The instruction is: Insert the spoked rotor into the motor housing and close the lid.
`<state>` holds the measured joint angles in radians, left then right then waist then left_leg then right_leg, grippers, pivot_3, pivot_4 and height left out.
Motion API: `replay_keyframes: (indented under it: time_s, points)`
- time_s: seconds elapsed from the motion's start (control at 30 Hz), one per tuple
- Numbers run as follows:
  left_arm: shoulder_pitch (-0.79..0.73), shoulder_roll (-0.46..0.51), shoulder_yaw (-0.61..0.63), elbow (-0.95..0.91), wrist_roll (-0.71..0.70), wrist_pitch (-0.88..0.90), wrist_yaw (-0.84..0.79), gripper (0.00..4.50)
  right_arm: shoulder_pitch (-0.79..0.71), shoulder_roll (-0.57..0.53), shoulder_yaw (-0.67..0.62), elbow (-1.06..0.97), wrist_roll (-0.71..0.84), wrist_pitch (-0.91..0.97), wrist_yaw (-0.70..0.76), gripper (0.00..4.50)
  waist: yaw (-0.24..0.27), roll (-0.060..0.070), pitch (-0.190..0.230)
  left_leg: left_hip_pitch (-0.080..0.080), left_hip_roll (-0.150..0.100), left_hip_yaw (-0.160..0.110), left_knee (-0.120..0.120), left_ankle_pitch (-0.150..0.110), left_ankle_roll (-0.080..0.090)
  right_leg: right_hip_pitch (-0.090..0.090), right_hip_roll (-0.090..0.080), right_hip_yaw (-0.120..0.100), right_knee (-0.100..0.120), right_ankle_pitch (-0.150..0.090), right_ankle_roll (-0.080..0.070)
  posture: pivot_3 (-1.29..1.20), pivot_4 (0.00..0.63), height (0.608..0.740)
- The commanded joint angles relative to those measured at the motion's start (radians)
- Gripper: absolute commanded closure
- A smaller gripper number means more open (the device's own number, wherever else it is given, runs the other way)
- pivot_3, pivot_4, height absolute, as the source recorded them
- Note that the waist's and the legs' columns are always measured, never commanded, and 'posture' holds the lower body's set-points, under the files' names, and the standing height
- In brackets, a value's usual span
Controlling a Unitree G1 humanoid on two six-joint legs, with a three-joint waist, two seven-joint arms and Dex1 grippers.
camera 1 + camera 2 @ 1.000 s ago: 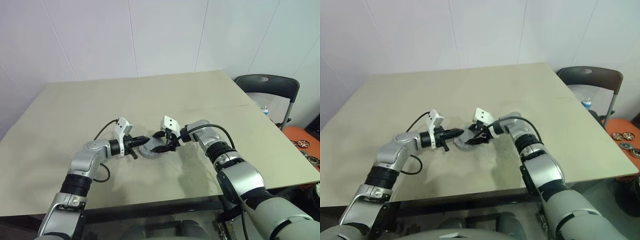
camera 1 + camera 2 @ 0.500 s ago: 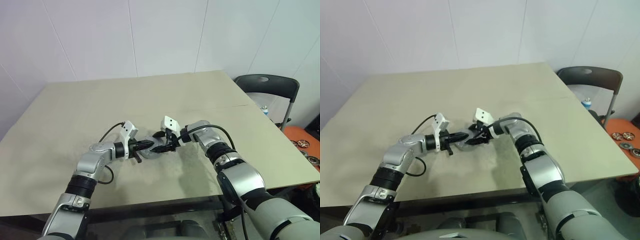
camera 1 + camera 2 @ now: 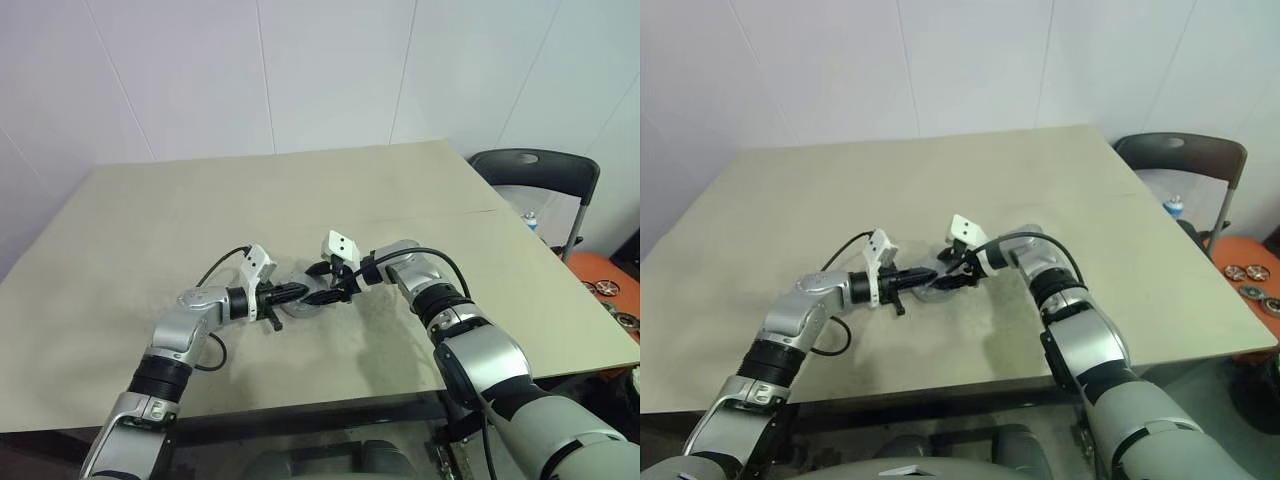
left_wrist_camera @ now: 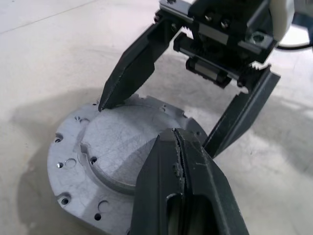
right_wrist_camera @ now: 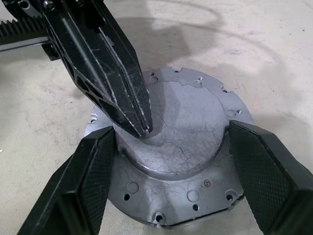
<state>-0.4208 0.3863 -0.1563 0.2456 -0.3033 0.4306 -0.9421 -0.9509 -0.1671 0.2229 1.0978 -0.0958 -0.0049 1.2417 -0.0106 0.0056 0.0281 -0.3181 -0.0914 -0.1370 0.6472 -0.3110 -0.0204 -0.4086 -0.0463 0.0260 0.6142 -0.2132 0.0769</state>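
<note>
From the head views we see a round grey metal lid (image 3: 300, 301) lying flat on the counter (image 3: 150, 220), between both arms. In the left wrist view our left gripper (image 4: 178, 147), fingers pressed together, rests its tip on the raised centre. In the right wrist view our right gripper (image 5: 171, 156) straddles that boss, spread wide. The lid looks stiff, heavy and slick; we judge the stepped boss the best hold.

Head cameras look down over the table (image 3: 150, 210); wrist cameras face close across the lid (image 5: 181, 122)
</note>
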Motion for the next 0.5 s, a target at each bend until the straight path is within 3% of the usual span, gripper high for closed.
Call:
replay_keyframes:
  time_s: [0.03,0.5]
  points:
    - [-0.007,0.015,-0.031,0.05,0.058,-0.01,0.006,4.5,0.035,-0.016,0.034,0.03,-0.037,0.037,0.006,1.18,0.0,0.0,0.0,0.0,0.0,0.0,0.0,0.0,0.0,0.0,0.0,0.0,0.0,0.0,0.0,0.0,0.0,0.74]
    - [-0.021,0.003,-0.027,0.044,0.047,-0.011,0.005,4.5,0.041,-0.024,0.026,0.014,-0.026,0.044,0.012,1.18,0.001,0.001,-0.002,0.001,0.0,0.0,0.0,0.0,0.0,0.002,0.0,0.0,0.0,0.0,0.0,0.0,0.0,0.74]
